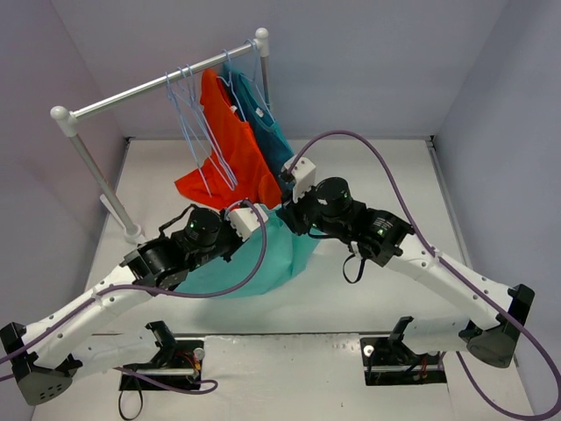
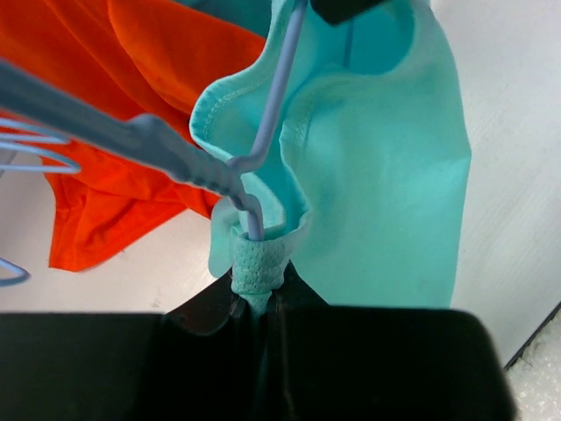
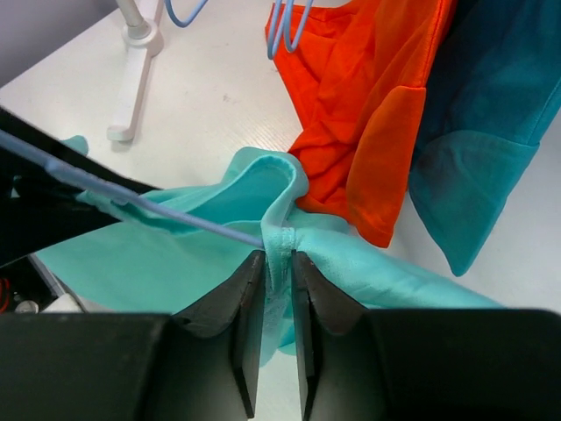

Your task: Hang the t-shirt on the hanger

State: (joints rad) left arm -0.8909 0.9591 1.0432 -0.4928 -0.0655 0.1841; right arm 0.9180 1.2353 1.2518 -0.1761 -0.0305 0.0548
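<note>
The mint t-shirt (image 1: 263,259) hangs bunched between my two grippers over the middle of the table. My left gripper (image 1: 263,219) is shut on a fold of its fabric (image 2: 386,175), and the pale blue wire hanger (image 2: 279,96) runs down into that pinched fold at the jaws (image 2: 256,298). My right gripper (image 1: 287,210) is shut on the collar seam of the t-shirt (image 3: 175,254), its jaws (image 3: 279,263) close together on the cloth. The hanger wire (image 3: 158,210) comes in from the left and ends at that seam. Most of the hanger is hidden in the fabric.
A clothes rack rail (image 1: 158,88) crosses the back, with several spare wire hangers (image 1: 197,123), an orange-red shirt (image 1: 232,149) and a darker teal shirt (image 1: 267,132) hanging just behind the grippers. The rack's foot (image 1: 123,219) stands at the left. Walls close in on three sides.
</note>
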